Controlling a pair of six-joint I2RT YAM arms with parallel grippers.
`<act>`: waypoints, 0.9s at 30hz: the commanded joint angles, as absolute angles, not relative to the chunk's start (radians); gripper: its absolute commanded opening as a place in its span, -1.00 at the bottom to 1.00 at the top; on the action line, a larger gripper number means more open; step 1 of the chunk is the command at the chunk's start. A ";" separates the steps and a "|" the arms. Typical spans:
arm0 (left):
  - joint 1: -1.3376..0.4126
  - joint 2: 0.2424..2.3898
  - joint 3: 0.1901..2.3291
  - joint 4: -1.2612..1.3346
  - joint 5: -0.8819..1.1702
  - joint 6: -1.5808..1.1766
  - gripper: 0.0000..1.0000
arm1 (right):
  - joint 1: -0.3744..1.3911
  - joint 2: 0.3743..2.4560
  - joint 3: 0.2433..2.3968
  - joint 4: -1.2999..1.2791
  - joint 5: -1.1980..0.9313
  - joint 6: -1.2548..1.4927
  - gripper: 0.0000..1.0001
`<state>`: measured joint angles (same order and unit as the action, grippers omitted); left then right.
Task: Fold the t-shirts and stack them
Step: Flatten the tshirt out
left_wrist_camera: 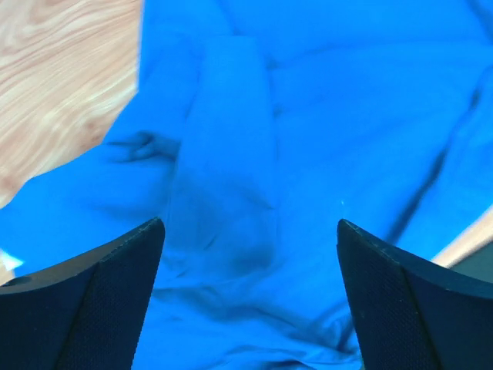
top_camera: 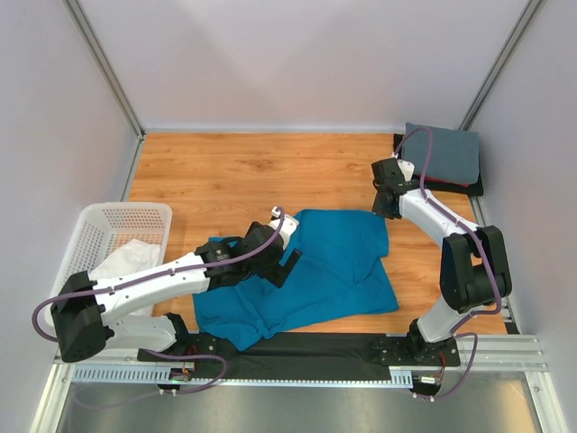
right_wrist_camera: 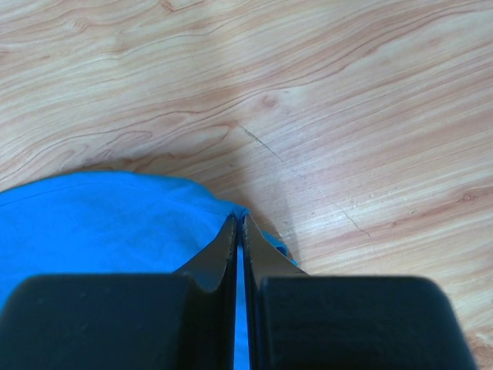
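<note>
A blue tee [top_camera: 334, 262] lies mid-table [top_camera: 234, 171], partly folded, with its near left part rumpled and one edge hanging over the near strip. The left gripper [left_wrist_camera: 248, 223] hovers over the tee's left half, its jaws wide apart with nothing between them. In the left wrist view a long folded flap of the cloth runs away from the fingers. The right gripper [right_wrist_camera: 239, 220] sits at the tee's far right corner with its jaws pressed together on the cloth edge, a thin line of blue showing between them. A folded grey tee [top_camera: 444, 152] rests in the far right corner on darker cloth with a red edge. At the left stands a white mesh basket [top_camera: 99, 221] with a white tee [top_camera: 126, 262] inside.
</note>
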<state>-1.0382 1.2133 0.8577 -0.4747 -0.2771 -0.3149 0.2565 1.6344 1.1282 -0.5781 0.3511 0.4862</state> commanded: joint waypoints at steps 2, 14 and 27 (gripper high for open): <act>-1.028 1.169 0.916 -0.528 -0.439 -0.356 0.99 | 0.252 1.629 1.124 -0.549 0.325 0.506 -0.99; -0.838 1.223 0.826 -0.487 -0.229 -0.597 0.87 | 0.252 1.621 1.086 -0.537 0.301 0.506 -0.99; -0.804 0.999 0.563 -0.385 -0.340 -1.055 0.58 | 0.253 1.649 1.092 -0.551 0.270 0.500 -0.99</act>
<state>-0.8089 1.0416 0.5961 -0.4492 -0.2970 -0.9100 0.2539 1.6348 1.0908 -0.5755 0.2775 0.4934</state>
